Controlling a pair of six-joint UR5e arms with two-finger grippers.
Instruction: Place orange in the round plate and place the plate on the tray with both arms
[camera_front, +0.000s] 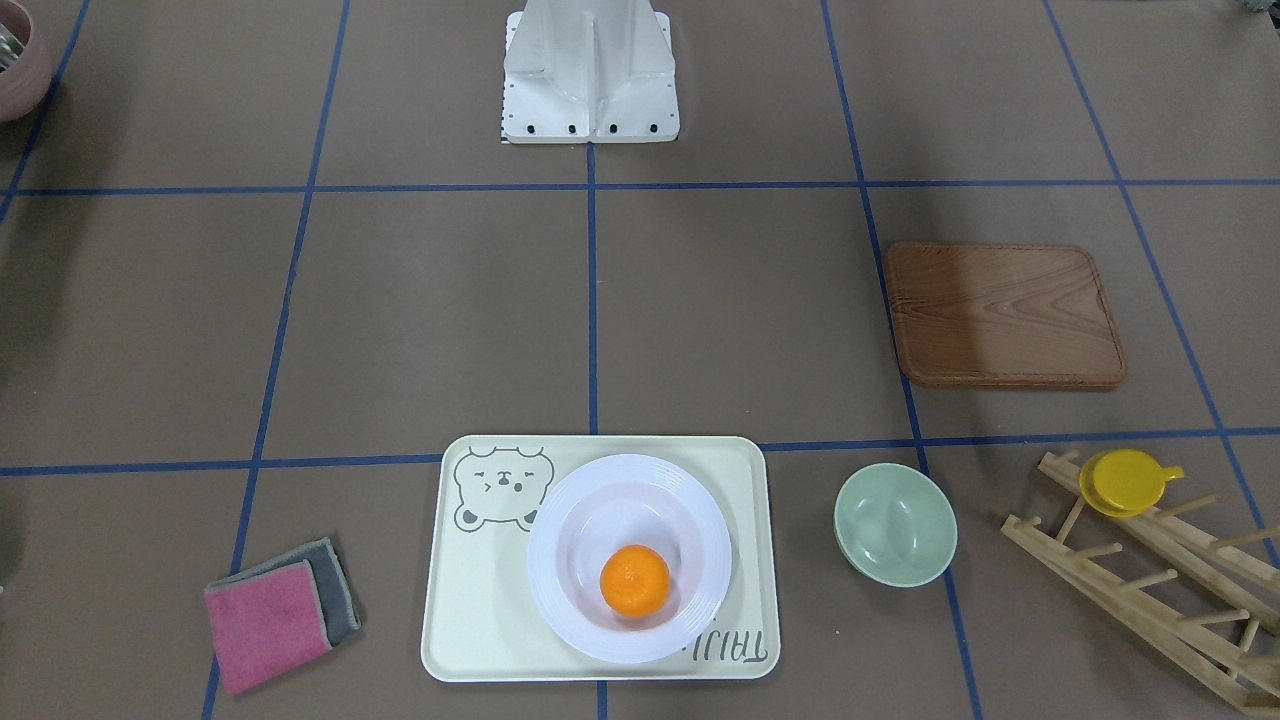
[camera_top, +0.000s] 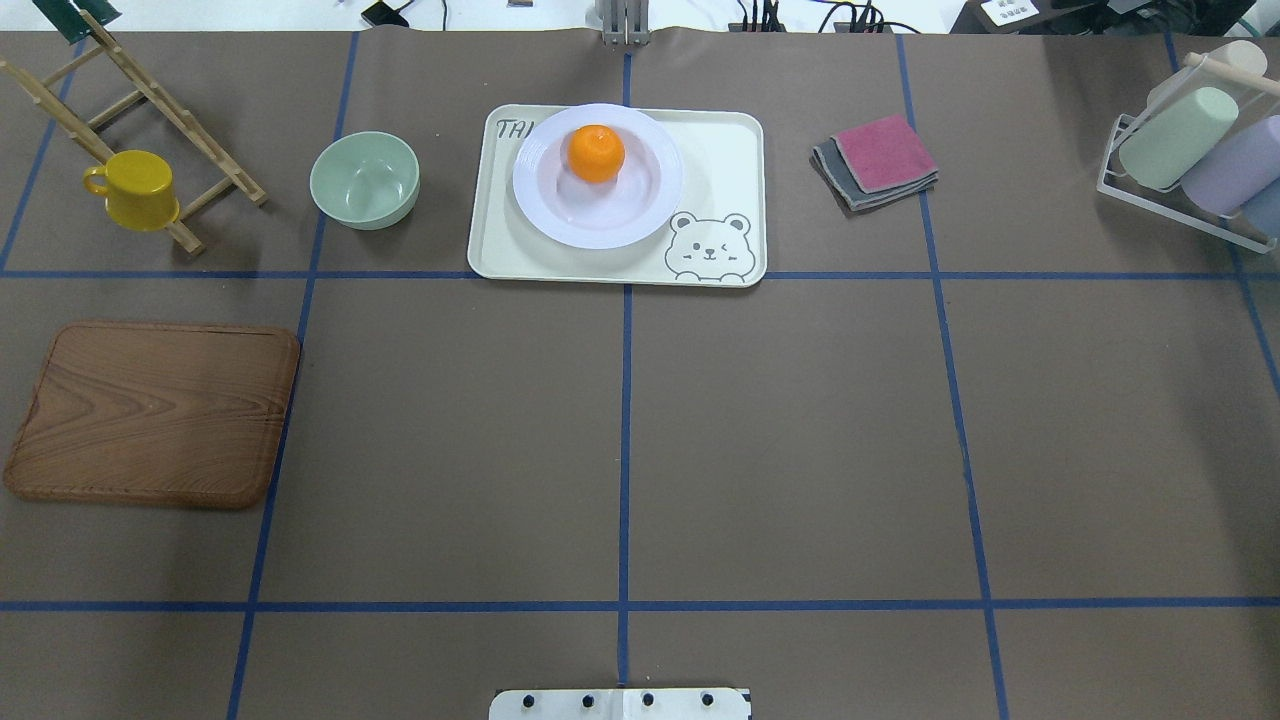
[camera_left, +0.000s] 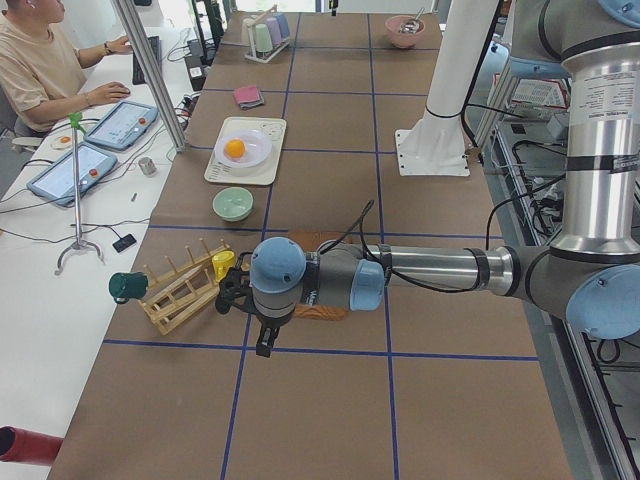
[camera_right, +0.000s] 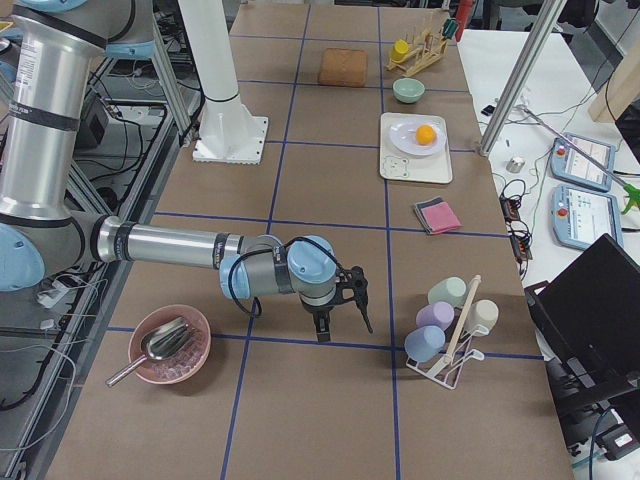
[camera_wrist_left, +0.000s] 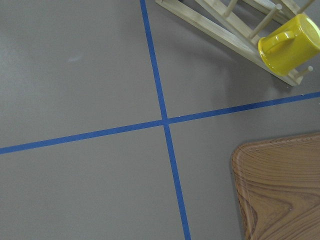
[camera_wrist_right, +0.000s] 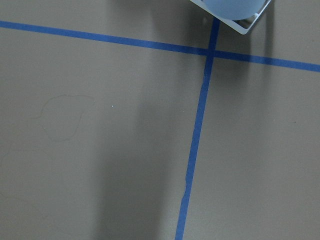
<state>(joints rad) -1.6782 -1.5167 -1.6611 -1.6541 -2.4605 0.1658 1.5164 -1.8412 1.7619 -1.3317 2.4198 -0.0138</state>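
The orange (camera_front: 634, 579) is seated at the round plate's (camera_front: 547, 560) 6 o'clock (plate on the tray (camera_front: 470, 610)); the fingers of the left gripper (camera_left: 250, 318) and the right gripper (camera_right: 342, 318) are spread.

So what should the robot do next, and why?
Probably nothing more; the job looks done. The orange sits in the plate, the plate rests on the tray, and the left arm and right arm hang far off to the sides.

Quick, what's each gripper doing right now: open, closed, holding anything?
Left gripper: open, holding nothing.
Right gripper: open, it too holding nothing.
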